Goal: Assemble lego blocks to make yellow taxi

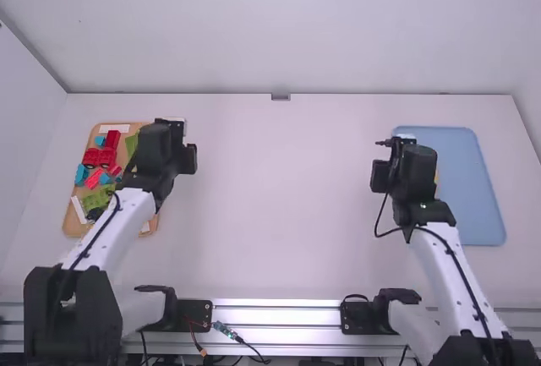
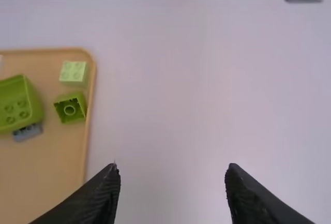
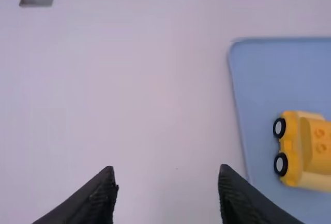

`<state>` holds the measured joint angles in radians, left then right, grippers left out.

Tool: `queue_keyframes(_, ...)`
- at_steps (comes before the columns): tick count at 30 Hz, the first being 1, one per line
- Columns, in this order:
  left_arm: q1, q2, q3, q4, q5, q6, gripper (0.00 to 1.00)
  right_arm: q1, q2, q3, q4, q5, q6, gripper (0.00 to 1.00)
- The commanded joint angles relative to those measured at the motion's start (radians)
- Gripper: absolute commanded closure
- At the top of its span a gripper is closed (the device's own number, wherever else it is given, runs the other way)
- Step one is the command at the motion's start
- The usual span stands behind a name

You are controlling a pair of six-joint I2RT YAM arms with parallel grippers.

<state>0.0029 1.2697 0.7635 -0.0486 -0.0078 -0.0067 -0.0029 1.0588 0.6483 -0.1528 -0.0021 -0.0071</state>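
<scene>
My left gripper [image 1: 188, 159] hangs by the right edge of the wooden tray; in the left wrist view the gripper [image 2: 173, 168] is open, nothing between its fingers. My right gripper [image 1: 379, 176] is at the left edge of the blue tray [image 1: 473, 197]. Seen from the right wrist, this gripper [image 3: 166, 169] is also open and holds nothing. A yellow car of blocks [image 3: 305, 151] with black wheels rests on the blue tray, its body partly cut off by the view's edge. In the high view the right arm hides most of it.
On the wooden tray [image 2: 49, 172] lie a large green block [image 2: 18, 102], a small green block [image 2: 71, 107] and a pale green block [image 2: 74, 73]. Red pieces [image 1: 100, 156] and blue pieces [image 1: 81, 175] lie at its left side. Bare white table [image 1: 283, 197] stretches between the trays.
</scene>
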Motion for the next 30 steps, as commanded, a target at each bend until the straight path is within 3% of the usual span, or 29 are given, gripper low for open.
queue_keyframes(1, -0.003, -0.074, -0.059, 0.038, 0.008, 0.007, 0.54, 0.003, -0.067, -0.063, 0.040, 0.002, 0.007, 0.56)
queue_keyframes(6, -0.003, -0.181, -0.166, 0.049, 0.008, 0.007, 0.65, 0.003, -0.176, -0.172, 0.149, 0.002, 0.007, 0.66)
queue_keyframes(21, -0.003, -0.531, -0.516, 0.049, 0.008, 0.007, 1.00, 0.003, -0.509, -0.505, 0.153, 0.002, 0.007, 1.00)
queue_keyframes(30, -0.003, -0.707, -0.692, 0.049, 0.008, 0.007, 1.00, 0.003, -0.666, -0.648, 0.153, 0.002, 0.007, 1.00)
